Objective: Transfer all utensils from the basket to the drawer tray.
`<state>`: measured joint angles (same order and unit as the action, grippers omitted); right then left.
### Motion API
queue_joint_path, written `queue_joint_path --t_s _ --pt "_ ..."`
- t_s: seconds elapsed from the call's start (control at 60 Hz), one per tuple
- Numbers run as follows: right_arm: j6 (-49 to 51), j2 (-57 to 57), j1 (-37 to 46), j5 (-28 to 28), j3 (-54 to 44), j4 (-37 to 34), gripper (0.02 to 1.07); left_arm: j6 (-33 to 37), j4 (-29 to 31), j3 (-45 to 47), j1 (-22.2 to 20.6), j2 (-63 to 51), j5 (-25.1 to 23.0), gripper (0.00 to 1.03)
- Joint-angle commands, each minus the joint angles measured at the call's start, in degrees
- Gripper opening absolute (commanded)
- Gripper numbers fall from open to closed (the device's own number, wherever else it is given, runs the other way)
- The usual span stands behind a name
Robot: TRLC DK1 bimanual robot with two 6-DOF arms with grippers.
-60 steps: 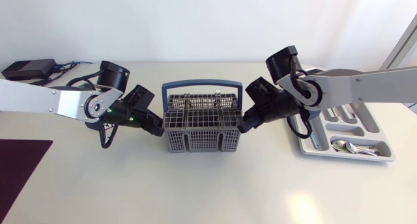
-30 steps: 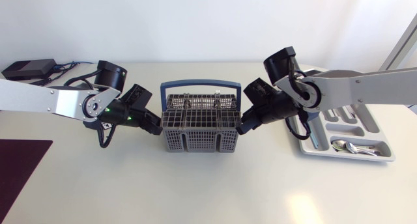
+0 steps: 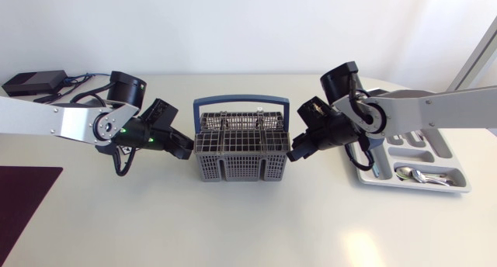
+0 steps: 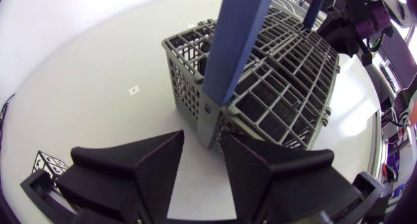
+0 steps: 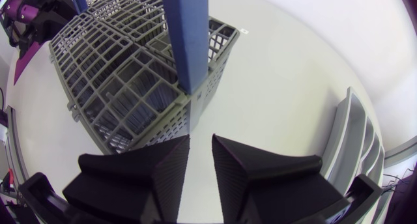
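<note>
The grey basket (image 3: pixel 239 147) stands upright on the white worktop (image 3: pixel 248 220), directly between the two sets of jaws, with its blue handle (image 3: pixel 241 101) arching over the top. The left arm (image 3: pixel 70 121) comes in low, and the left jaws sit at the basket's near end wall. In the left wrist view they are parted by a narrow gap and grip nothing. The lower end of the basket's (image 4: pixel 273 87) corner post stands just ahead of that gap, and the handle (image 4: pixel 238 48) rises straight up ahead of the jaws.

The right arm (image 3: pixel 435 105) mirrors this at the opposite end. The right jaws are also only narrowly apart and hold nothing. In the right wrist view the basket (image 5: pixel 124 74) is ahead of them and slightly to one side, its handle (image 5: pixel 186 35) upright just beyond the fingertips. Whether either pair touches the basket wall cannot be told.

The drawer tray (image 3: pixel 458 178) lies behind the right jaws, on the side away from the basket and partly under the right arm. Spoons (image 3: pixel 419 174) rest in its nearest compartment. In the right wrist view the tray's (image 5: pixel 355 139) ribbed edge runs beside the jaws. A dark mat (image 3: pixel 23 197) lies well behind the left jaws.
</note>
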<state>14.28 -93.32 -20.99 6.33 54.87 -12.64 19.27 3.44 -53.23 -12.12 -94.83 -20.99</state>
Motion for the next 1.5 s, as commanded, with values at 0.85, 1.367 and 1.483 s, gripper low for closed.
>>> queue_joint_path --t_s 0.85,1.367,1.483 --pt "7.3 38.5 10.2 -6.6 -17.0 0.8 1.02 -3.7 2.0 10.3 11.9 27.3 -0.7 0.99" --pt "5.8 63.1 27.2 -0.1 -34.1 7.5 1.02 -9.5 -1.8 25.8 10.8 55.4 3.9 0.99" --pt "5.3 66.4 27.0 -0.5 -37.0 7.9 1.02 -12.8 -3.4 28.8 12.8 57.6 4.1 0.99"
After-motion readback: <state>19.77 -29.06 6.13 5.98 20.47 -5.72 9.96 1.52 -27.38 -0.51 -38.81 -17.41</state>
